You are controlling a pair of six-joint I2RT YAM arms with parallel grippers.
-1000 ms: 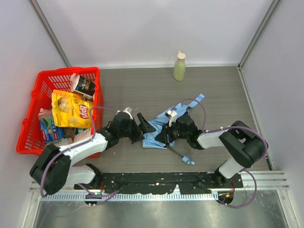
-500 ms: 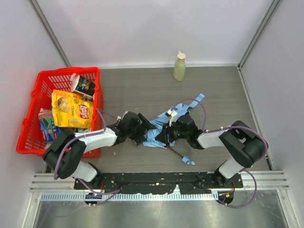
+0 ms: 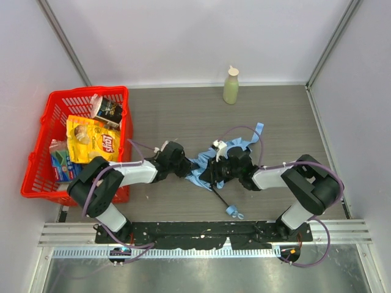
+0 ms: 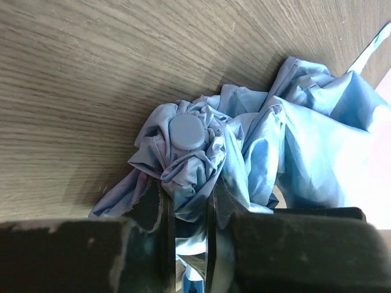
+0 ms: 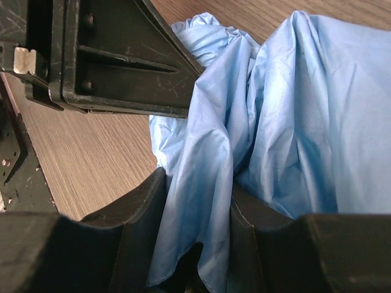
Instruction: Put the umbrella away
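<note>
Several packets, a yellow chip bag (image 3: pixel 91 141) among them, fill the red basket (image 3: pixel 85 91) at far left. Next comes the left gripper (image 4: pixel 186 207), its fingers closed on a bunch of sky-blue fabric just below a round cap (image 4: pixel 186 131). That fabric belongs to the umbrella (image 4: pixel 305 159), which lies crumpled on the wooden table (image 3: pixel 165 116) between the two grippers. Its thin black shaft (image 3: pixel 220 196) runs toward the near edge and ends in a small light-blue handle (image 3: pixel 233 212). The right gripper (image 5: pixel 195 213) pinches a fold of the same fabric from the opposite side. A blue strap (image 3: pixel 258 130) sticks out beyond it. A pale green bottle (image 3: pixel 231 86) stands upright by the back wall, well apart.
</note>
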